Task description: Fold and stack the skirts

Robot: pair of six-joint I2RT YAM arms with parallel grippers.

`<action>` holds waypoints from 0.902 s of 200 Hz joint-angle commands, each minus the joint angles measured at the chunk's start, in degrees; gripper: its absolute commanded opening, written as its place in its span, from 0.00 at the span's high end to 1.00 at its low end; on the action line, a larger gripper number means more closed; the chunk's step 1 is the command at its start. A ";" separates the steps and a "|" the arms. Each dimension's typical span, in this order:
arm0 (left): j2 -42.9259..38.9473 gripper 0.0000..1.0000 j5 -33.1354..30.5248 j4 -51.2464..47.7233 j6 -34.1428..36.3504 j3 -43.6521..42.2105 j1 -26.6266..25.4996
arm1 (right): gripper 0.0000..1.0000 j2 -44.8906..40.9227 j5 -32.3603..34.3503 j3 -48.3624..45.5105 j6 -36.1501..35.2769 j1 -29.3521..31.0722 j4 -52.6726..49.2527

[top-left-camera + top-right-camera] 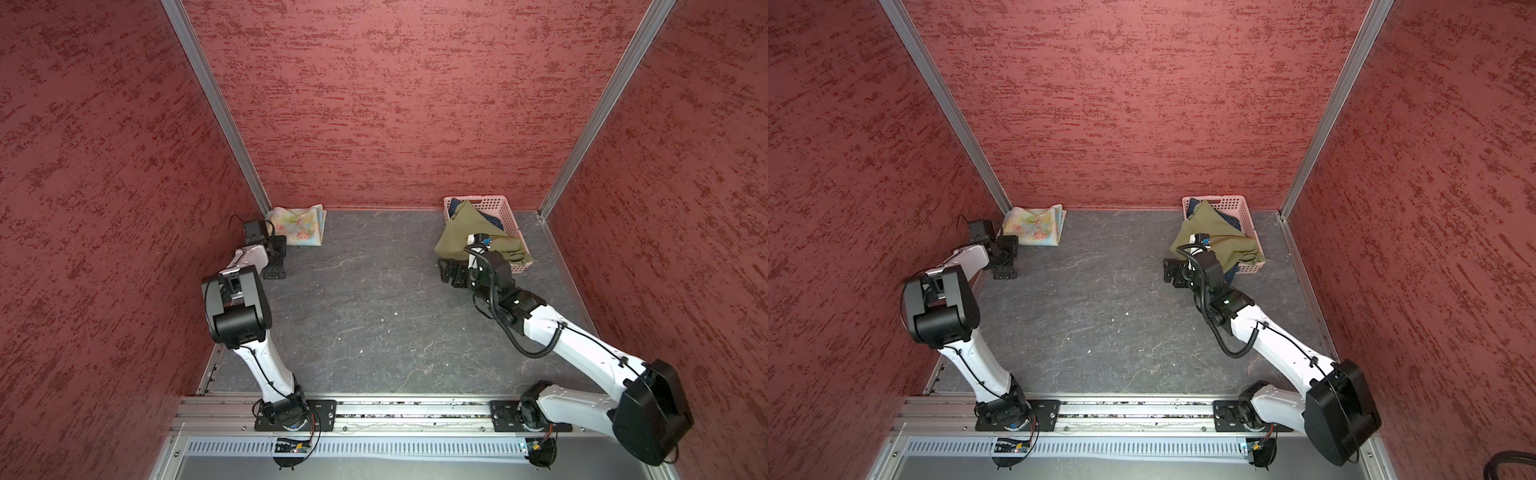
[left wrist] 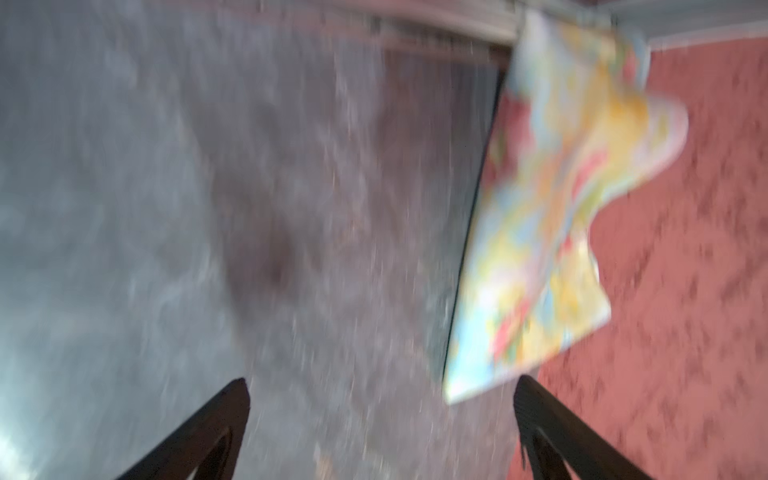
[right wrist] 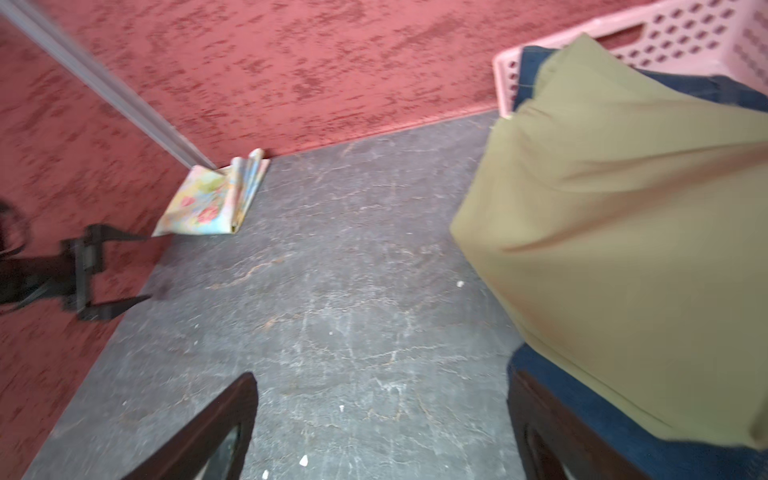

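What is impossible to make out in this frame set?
- Dark blue denim skirt: mostly covered by the plain olive-green cloth skirt, every view.
- Pink perforated plastic basket: cut off by the right wrist view's edge.
- Pale floral folded skirt: print smeared by blur, left wrist view.

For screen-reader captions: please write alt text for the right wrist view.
An olive-green skirt spills out of a pink basket over a denim skirt, close beside the open right claw. Across the dark table, a folded floral skirt lies in the corner, the open left claw beside it.
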 commanded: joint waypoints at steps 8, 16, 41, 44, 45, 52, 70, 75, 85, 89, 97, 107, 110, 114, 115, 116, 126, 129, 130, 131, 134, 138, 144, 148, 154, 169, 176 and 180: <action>-10.37 0.00 3.04 2.82 4.00 -8.65 -4.15 | 0.07 1.97 2.98 5.61 3.45 -2.93 -8.41; -14.36 0.00 3.88 5.83 3.75 -13.37 -5.33 | 0.08 2.43 3.26 6.71 3.54 -3.82 -9.54; -25.63 0.00 1.04 6.06 8.79 -19.80 -12.18 | 0.09 5.24 3.43 11.17 3.54 -7.16 -14.15; -26.63 0.00 0.31 5.27 9.61 -19.92 -13.47 | 0.09 5.51 3.47 11.47 3.48 -7.43 -14.47; -27.03 0.00 0.11 5.16 9.93 -19.93 -13.87 | 0.09 5.58 3.50 11.54 3.47 -7.49 -14.54; -29.23 0.00 -1.07 4.15 12.15 -20.20 -16.94 | 0.09 5.95 3.40 12.00 3.37 -8.19 -15.19; -32.88 0.01 -2.90 0.70 18.34 -19.54 -23.97 | 0.09 6.94 3.65 13.25 3.45 -9.90 -17.87; -33.55 0.00 -2.72 0.41 20.03 -19.57 -25.91 | 0.09 7.09 3.86 13.60 3.52 -10.23 -18.83; -34.52 0.00 -2.43 0.14 22.90 -19.80 -29.80 | 0.10 6.65 4.79 13.48 4.01 -10.93 -20.25; -34.69 0.01 -2.28 0.12 24.09 -19.94 -31.43 | 0.10 6.27 5.04 13.25 4.34 -11.24 -20.60; -34.81 0.00 -1.34 0.65 27.02 -20.03 -34.45 | 0.11 5.46 5.53 12.51 5.24 -12.09 -21.50; -34.49 0.00 0.17 1.99 30.81 -20.06 -38.96 | 0.11 4.83 5.12 11.71 5.94 -13.19 -22.67; -34.28 0.00 0.69 2.26 31.99 -19.93 -40.24 | 0.11 4.71 4.80 11.52 6.08 -13.56 -23.08; -33.85 0.00 1.33 2.44 33.64 -19.56 -41.96 | 0.11 4.69 4.32 11.25 6.26 -14.00 -23.54; -33.71 0.00 1.49 2.47 34.03 -19.49 -42.35 | 0.11 4.69 4.18 11.17 6.31 -14.11 -23.64; -33.60 0.00 1.66 2.48 34.23 -19.37 -42.68 | 0.11 4.69 3.98 11.09 6.33 -14.21 -23.69; -32.17 0.00 2.12 1.48 38.20 -17.76 -46.90 | 0.11 4.53 2.20 9.92 6.82 -15.42 -24.09; -31.61 0.00 1.81 1.00 39.33 -17.25 -48.12 | 0.11 4.41 1.60 9.49 7.02 -15.72 -24.05; -31.45 0.00 1.69 0.83 39.65 -17.06 -48.51 | 0.12 4.37 1.46 9.37 7.08 -15.81 -24.03; -31.28 0.00 1.54 0.70 39.80 -16.88 -48.97 | 0.12 4.35 1.26 9.26 7.11 -15.89 -23.98; -30.81 0.00 0.96 0.24 40.89 -16.42 -50.19 | 0.12 4.19 0.60 8.75 7.22 -16.20 -23.82; -30.23 0.00 0.17 -0.24 42.09 -15.81 -51.69 | 0.12 4.09 -0.20 8.11 7.46 -16.62 -23.67; -29.39 0.00 -0.80 -0.60 43.92 -14.99 -53.91 | 0.13 3.79 -1.04 7.40 7.92 -17.13 -23.56; -28.98 0.00 -1.37 -0.66 45.38 -14.70 -55.31 | 0.13 3.56 -1.41 6.77 8.18 -17.45 -23.37; -28.52 0.00 -2.89 -0.59 47.08 -14.34 -57.36 | 0.13 3.10 -1.83 5.95 8.56 -17.84 -22.96; -28.10 0.00 -5.86 0.36 50.50 -14.16 -60.96 | 0.15 2.43 -3.48 4.40 9.14 -19.05 -22.53; -27.88 0.00 -6.07 0.64 51.69 -14.00 -61.88 | 0.16 2.38 -4.21 3.83 9.24 -19.46 -22.38; -27.79 0.00 -6.08 0.68 52.29 -13.79 -62.24 | 0.17 2.40 -4.62 3.49 9.30 -19.72 -22.28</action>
